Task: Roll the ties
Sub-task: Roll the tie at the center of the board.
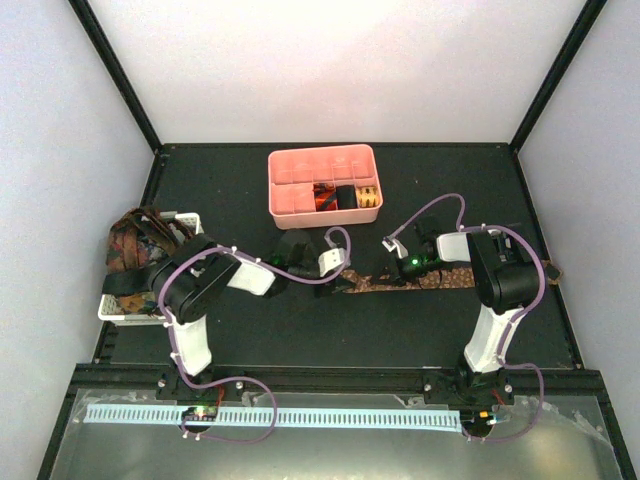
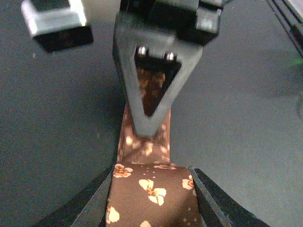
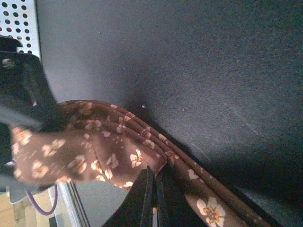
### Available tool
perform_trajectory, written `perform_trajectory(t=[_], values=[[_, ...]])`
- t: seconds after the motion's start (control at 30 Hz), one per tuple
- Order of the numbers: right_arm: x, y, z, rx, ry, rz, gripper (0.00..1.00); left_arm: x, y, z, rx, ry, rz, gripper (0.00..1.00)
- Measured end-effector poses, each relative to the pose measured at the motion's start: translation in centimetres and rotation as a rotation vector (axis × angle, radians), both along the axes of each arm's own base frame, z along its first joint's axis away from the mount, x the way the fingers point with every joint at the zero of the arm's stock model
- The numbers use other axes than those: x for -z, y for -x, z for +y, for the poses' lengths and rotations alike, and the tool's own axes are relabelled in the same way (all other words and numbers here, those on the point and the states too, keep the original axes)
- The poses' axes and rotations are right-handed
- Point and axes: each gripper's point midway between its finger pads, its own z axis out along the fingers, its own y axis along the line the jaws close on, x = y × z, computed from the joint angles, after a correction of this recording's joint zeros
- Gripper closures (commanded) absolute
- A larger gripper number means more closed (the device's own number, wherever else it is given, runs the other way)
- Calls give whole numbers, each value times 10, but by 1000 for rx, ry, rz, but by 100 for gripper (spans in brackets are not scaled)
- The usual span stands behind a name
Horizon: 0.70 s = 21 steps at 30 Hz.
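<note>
Two arms work one brown flower-printed fabric necktie lying across the black surface.
At left, a white slotted plastic basket holds a heap of patterned fabric neckties. The left gripper stands partway open, the necktie's folded end filling the gap between its fingers; whether it presses the cloth cannot be told. Behind, a pink compartmented plastic tray holds rolled ties. The right gripper is closed tight, pinching the necktie's bunched cloth.
</note>
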Motion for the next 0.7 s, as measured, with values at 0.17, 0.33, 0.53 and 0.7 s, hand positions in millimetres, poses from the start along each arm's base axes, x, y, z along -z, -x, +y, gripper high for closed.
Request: perform_trajectory(t=[0.17, 0.33, 0.53, 0.7], values=[[0, 0, 0, 0, -3, 2, 98, -22, -7, -28, 51, 26, -64, 59], [0, 0, 0, -1, -4, 2, 98, -11, -8, -42, 73, -4, -51, 59], [0, 0, 1, -1, -5, 2, 98, 19, -11, -47, 66, -83, -7, 62], [-1, 0, 0, -2, -5, 2, 91, 29, -10, -46, 72, -125, -1, 64]])
